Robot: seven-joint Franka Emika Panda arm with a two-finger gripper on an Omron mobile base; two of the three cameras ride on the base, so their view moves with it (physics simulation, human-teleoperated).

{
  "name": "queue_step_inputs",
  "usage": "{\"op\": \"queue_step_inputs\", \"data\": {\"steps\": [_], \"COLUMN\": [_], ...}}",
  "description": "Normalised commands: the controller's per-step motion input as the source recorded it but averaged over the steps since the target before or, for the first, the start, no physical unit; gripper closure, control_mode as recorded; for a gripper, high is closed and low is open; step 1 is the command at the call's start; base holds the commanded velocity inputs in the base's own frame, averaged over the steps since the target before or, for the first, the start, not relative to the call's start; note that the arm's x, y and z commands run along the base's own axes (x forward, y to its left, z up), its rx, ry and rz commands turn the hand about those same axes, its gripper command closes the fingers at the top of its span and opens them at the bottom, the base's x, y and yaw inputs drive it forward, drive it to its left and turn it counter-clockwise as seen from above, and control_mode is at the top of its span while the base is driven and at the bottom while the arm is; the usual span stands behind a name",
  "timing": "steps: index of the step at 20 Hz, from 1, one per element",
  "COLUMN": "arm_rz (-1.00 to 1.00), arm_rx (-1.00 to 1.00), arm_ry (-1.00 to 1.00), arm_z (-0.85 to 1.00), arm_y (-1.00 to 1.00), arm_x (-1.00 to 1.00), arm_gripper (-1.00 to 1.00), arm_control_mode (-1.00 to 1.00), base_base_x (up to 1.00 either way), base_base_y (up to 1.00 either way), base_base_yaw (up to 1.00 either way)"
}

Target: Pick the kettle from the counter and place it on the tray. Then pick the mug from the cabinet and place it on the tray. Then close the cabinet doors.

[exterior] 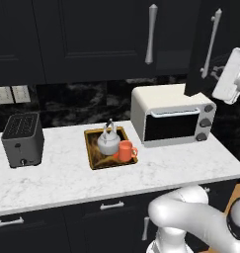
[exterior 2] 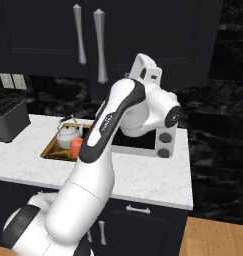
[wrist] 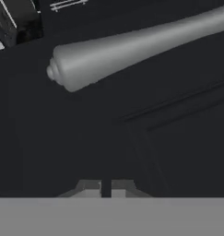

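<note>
The tray (exterior: 93, 159) lies on the counter (exterior: 57, 183) with the silver kettle (exterior: 108, 142) and the orange mug (exterior: 125, 150) standing in it side by side; they also show beyond the arm, the kettle (exterior 2: 69, 136) and the mug (exterior 2: 75, 146). The left door (exterior: 92, 39) of the cabinet is closed. The right door (exterior: 198, 49) stands partly swung out, its silver handle (exterior: 212, 42) facing me. My gripper (exterior: 218, 72) is right at that door, below the handle. In the hand view the door panel (wrist: 168, 138) is very close, the handle (wrist: 132, 46) crosses above, and the gripper (wrist: 106, 188) is shut on nothing.
A white toaster oven (exterior: 171, 118) stands on the counter under the open door, right of the tray. A dark toaster (exterior: 22, 139) sits at the left. Black drawers (exterior: 111, 205) run below the counter edge. Wall outlets (exterior: 13, 94) are on the backsplash.
</note>
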Motion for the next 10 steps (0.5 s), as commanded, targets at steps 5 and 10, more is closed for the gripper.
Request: {"op": "queue_step_inputs", "data": {"steps": [5,10], "arm_rz": [-0.58,-0.24], "arm_rx": [-0.06,0.00], "arm_ry": [0.19,0.14], "arm_z": [-0.21,-0.19], "arm_y": [0.87,0.38], "arm_x": [0.65,0.97], "arm_gripper": [1.00,1.00], "arm_control_mode": [-1.00,-1.00], "base_base_x": [0.00,0.00], "base_base_y": [0.00,0.00], "base_base_yaw": [0.00,0.00]}}
